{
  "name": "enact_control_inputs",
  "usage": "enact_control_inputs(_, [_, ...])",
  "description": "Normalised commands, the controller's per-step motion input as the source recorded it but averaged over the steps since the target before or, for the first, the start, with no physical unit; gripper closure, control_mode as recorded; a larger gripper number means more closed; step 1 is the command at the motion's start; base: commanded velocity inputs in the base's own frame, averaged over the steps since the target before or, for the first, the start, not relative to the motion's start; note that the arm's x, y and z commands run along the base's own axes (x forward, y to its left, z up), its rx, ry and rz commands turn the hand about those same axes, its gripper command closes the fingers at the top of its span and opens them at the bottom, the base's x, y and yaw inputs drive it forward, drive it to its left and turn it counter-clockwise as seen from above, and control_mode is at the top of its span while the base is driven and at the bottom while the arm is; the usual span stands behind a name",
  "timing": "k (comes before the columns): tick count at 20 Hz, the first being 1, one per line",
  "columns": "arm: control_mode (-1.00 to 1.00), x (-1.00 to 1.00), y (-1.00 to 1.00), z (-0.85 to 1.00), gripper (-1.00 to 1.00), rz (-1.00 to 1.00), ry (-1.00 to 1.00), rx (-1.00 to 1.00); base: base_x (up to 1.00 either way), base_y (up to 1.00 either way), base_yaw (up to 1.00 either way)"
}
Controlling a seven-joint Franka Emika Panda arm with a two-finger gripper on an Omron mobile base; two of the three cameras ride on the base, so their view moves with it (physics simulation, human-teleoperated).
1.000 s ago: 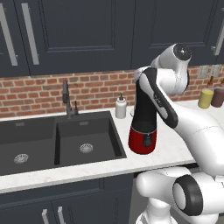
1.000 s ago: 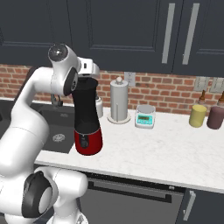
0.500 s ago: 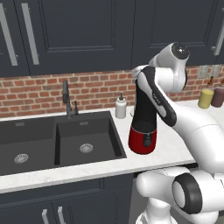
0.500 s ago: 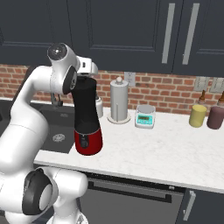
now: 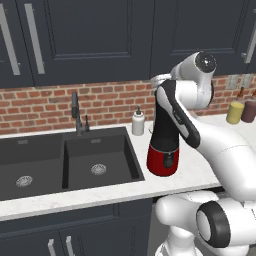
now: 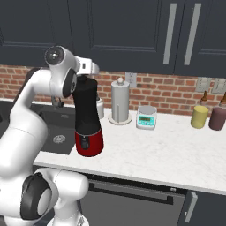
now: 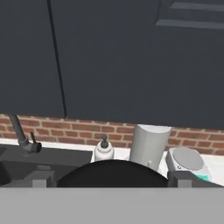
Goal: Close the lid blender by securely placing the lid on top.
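Note:
The blender (image 5: 163, 136) stands on the counter by the sink, a tall black jar (image 6: 86, 106) on a glossy red base (image 6: 89, 142). My gripper (image 6: 90, 70) hovers right at the jar's top, also visible behind my forearm (image 5: 160, 84). In the hand view the lid (image 7: 111, 171) is a black round dome at the bottom edge, spanning the gap between the fingertips (image 7: 43, 178). My gripper (image 7: 111, 179) is open, its fingers wide apart on either side of the lid. The lid appears to rest on the jar's mouth, though the base views cannot separate it from the jar.
A white pump bottle (image 5: 138, 122) and the faucet (image 5: 75, 112) stand behind the black sink (image 5: 75, 160). A paper towel holder (image 6: 120, 101), a small scale (image 6: 146, 118), a yellow cylinder (image 6: 199, 117) and a maroon one (image 6: 217, 118) line the brick wall.
My hand has shifted only slightly above the jar's top. The blender has not moved.

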Motion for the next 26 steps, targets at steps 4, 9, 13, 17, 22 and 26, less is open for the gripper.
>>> enact_control_inputs(4, [-1.0, -0.31, 0.0, 0.18, -1.0, -0.05, -0.17, 0.0, 0.0, 0.0, 0.0])
enact_control_inputs(9, [-1.0, -0.81, 0.08, 0.22, -1.0, -0.08, -0.06, 0.0, 0.0, 0.0, 0.0])
enact_control_inputs(13, [-1.0, -1.0, 0.34, 0.07, -1.0, -0.13, 0.01, 0.0, 0.0, 0.0, 0.0])
enact_control_inputs(17, [-1.0, -1.0, 0.57, -0.02, -1.0, -0.13, 0.05, 0.0, 0.0, 0.0, 0.0])
enact_control_inputs(22, [-1.0, -0.82, 0.69, -0.34, -1.0, -0.07, 0.11, 0.0, 0.0, 0.0, 0.0])
enact_control_inputs(26, [-1.0, -0.44, 0.56, -0.68, -1.0, -0.01, 0.14, 0.0, 0.0, 0.0, 0.0])
